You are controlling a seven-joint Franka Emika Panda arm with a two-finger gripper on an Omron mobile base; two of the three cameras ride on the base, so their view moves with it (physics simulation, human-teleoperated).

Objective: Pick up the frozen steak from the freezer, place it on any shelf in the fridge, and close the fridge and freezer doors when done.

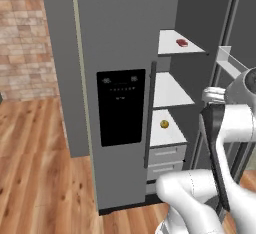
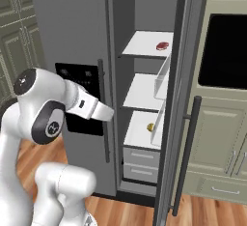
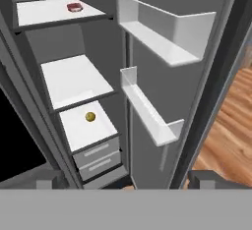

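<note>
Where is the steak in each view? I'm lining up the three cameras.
Left base view: steak right of centre, high up, on the top shelf.
Right base view: steak on the top shelf, upper middle.
Hand view: steak top left.
Shared landmark: yellow round item two shelves lower.

Fridge compartment [image 2: 144, 22], open — contents by count:
- Shelves: 3
- Steak [image 3: 74, 7]: 1, on the top shelf
- Yellow round fruit [image 3: 90, 117]: 1, on the lowest shelf
- Drawers [image 3: 98, 158]: 2, below the shelves
- Door bins [image 3: 167, 32]: 2 — on the open door
</note>
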